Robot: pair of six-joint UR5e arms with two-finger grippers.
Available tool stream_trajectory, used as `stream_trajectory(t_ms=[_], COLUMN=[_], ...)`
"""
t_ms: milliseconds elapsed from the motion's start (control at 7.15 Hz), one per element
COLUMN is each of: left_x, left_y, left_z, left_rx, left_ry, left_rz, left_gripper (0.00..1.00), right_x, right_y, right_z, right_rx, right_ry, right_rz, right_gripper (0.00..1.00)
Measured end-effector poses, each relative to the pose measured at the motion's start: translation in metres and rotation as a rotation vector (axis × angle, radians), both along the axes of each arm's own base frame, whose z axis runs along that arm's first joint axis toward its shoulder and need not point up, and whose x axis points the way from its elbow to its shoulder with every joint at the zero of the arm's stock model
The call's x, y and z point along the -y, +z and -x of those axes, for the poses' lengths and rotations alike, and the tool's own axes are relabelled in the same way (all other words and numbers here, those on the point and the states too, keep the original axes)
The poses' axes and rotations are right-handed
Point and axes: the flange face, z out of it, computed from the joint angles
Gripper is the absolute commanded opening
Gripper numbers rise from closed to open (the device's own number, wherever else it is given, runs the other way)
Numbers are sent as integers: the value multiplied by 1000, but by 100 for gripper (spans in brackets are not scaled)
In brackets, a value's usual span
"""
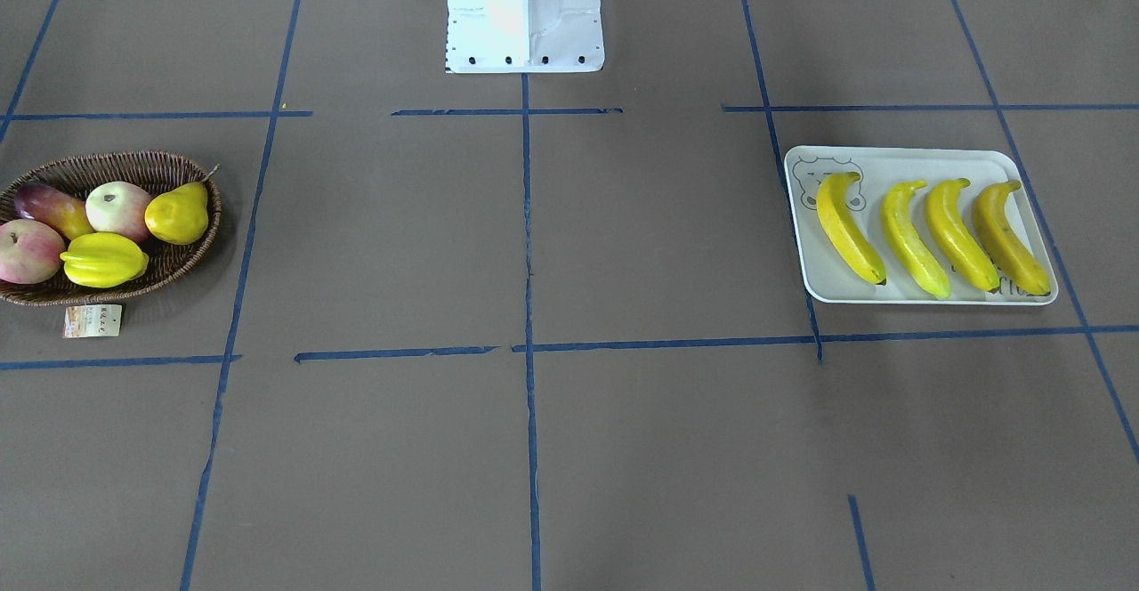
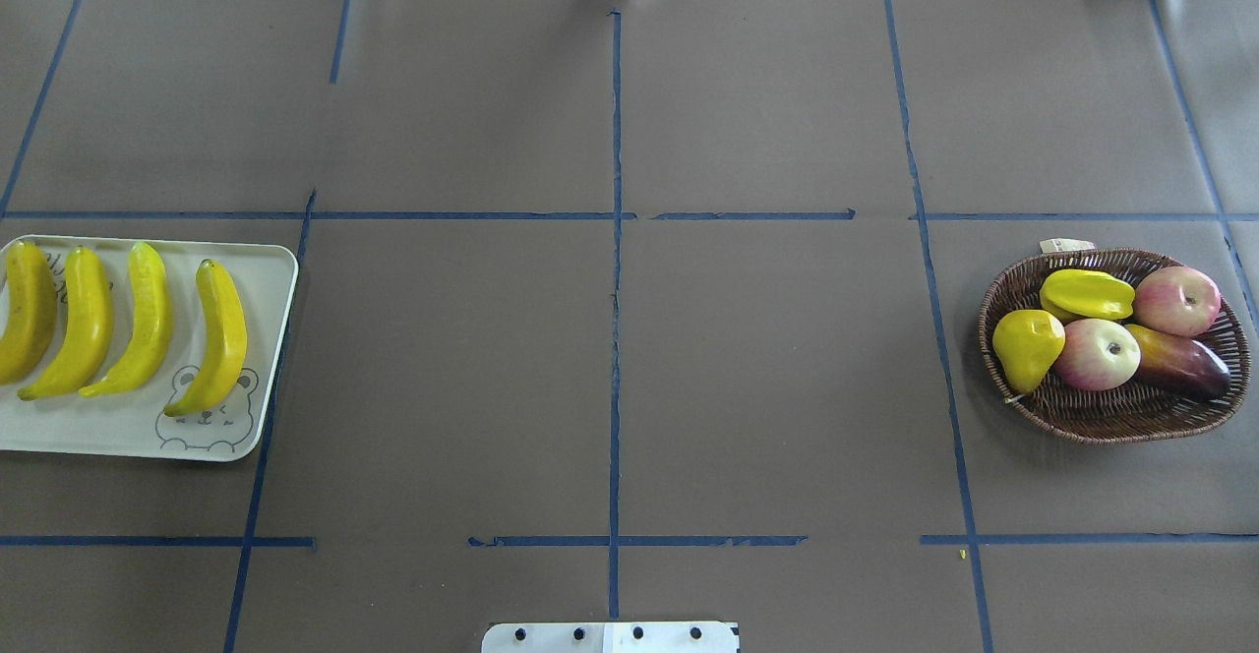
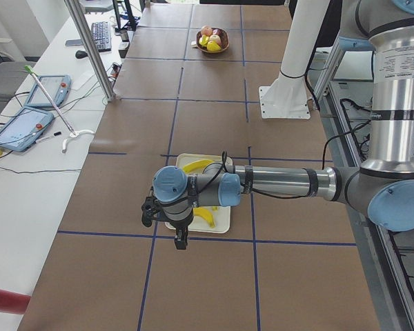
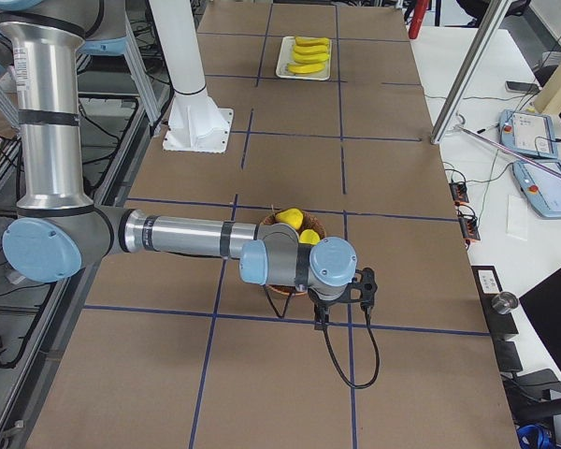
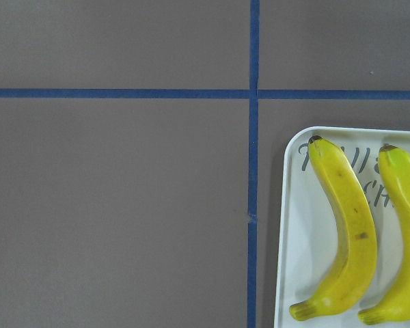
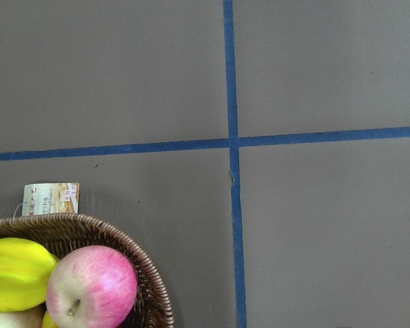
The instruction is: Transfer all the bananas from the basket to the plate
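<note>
On the white-grey rectangular tray with rounded corners, the plate [image 1: 934, 164], lie all four long curved glossy yellow bananas [image 1: 908, 239], side by side and apart from one another, stems toward the robot's base. At the plate's outer end lies the darker orange-yellow banana [image 1: 1004, 237]; its skin looks duller and faintly speckled, while the others are smooth and bright. Matte brown paper [image 1: 623, 217] covers the table around the plate, crossed by blue tape lines [image 1: 527, 217].

Well apart from the plate, at the table's other end, stands the oval shallow dark brown woven wicker basket [image 1: 133, 164], its weave ribbed and coarse. It holds a ridged yellow starfruit [image 1: 104, 259], a round yellow pear [image 1: 178, 214], two pink-blushed apples [image 1: 118, 208] and a dark red-and-yellow mango [image 1: 52, 206]. A small paper tag [image 1: 92, 320] lies on the paper just outside its rim.

The overhead and front views show the outlined bear face [image 2: 211, 415] partly under a banana in the plate's corner; the left wrist view shows grey lettering [image 5: 359, 160] partly under two bananas.

Only the side views show the arms. The left gripper [image 3: 181, 238] hangs over the plate's outer edge, the right gripper [image 4: 320, 318] far from the plate beside the basket. Whether their fingers are spread or pressed together, I cannot tell.
</note>
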Motion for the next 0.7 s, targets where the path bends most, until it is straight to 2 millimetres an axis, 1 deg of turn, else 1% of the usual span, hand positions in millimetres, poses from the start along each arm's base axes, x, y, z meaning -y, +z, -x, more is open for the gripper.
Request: stream_trajectory(t_ms=[700], left_x=[1], left_y=[0], left_z=[0], left_rx=[2], left_ry=[0], left_rz=[-3], left_gripper=[100], right_x=[4], right_y=[-4], right_z=[-1], right_rx=[-2], right_ry=[1], right_rz=[-10], right_gripper=[100])
